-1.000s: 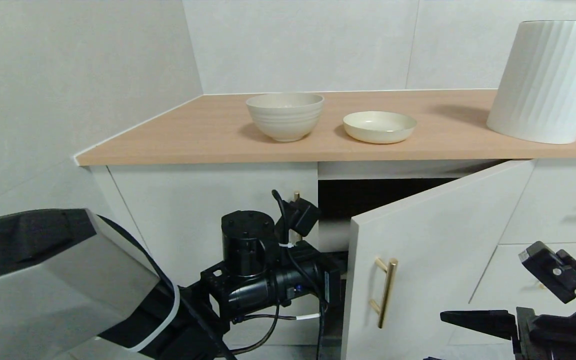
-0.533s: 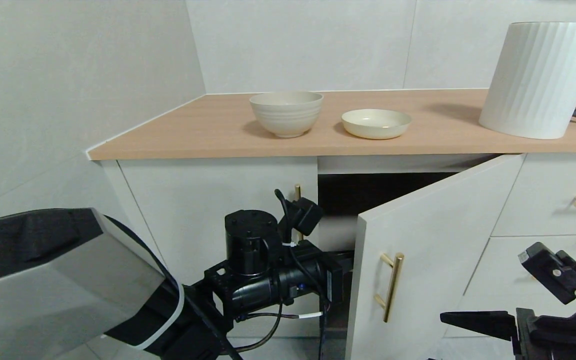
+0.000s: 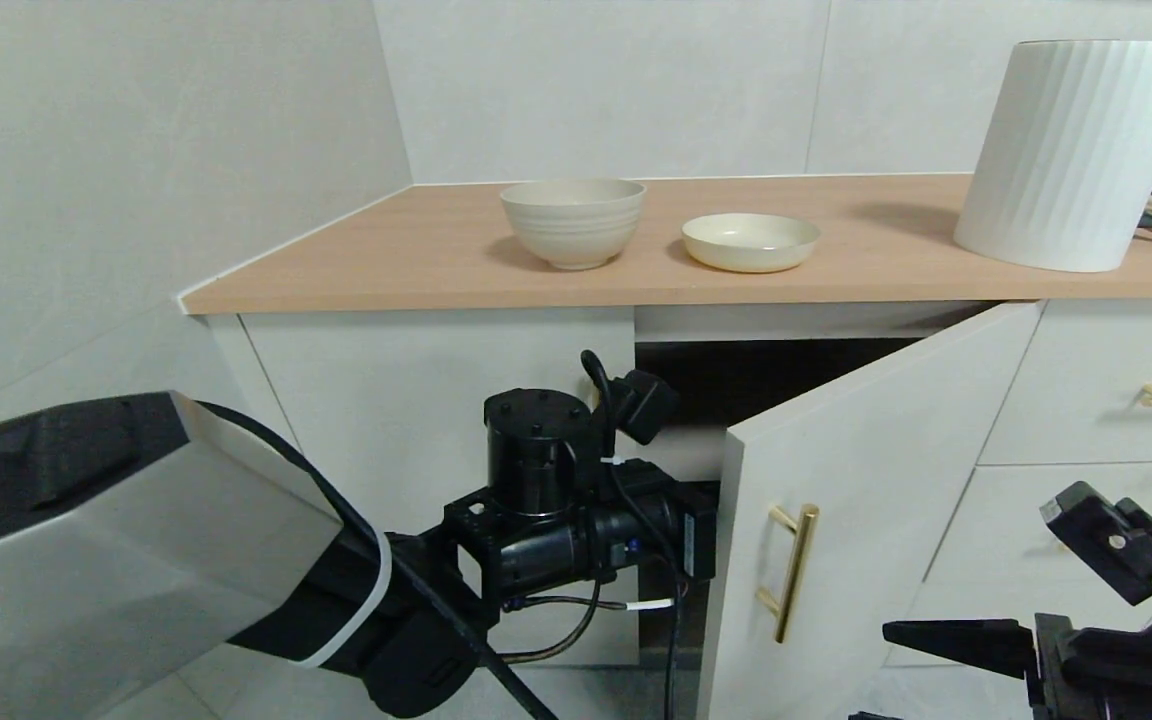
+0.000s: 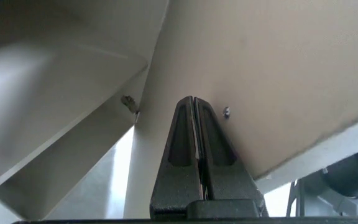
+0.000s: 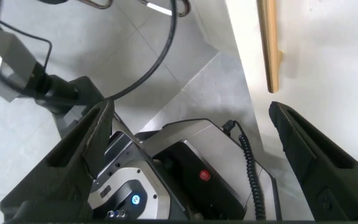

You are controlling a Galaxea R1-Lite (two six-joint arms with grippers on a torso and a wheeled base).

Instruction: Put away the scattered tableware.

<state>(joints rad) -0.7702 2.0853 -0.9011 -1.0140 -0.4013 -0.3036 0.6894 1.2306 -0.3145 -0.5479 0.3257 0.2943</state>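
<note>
Slippage looms if closed left hand (image 4: 194, 109) behind white brass-handled cabinet door (image 3: 866, 450) skids off; right hand (image 5: 191, 109) gapes open.

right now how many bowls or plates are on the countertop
2. A ribbed bowl sits on the wooden countertop, and a shallow dish sits just right of it, not touching. The open cabinet is dark inside and could hide more.
</note>
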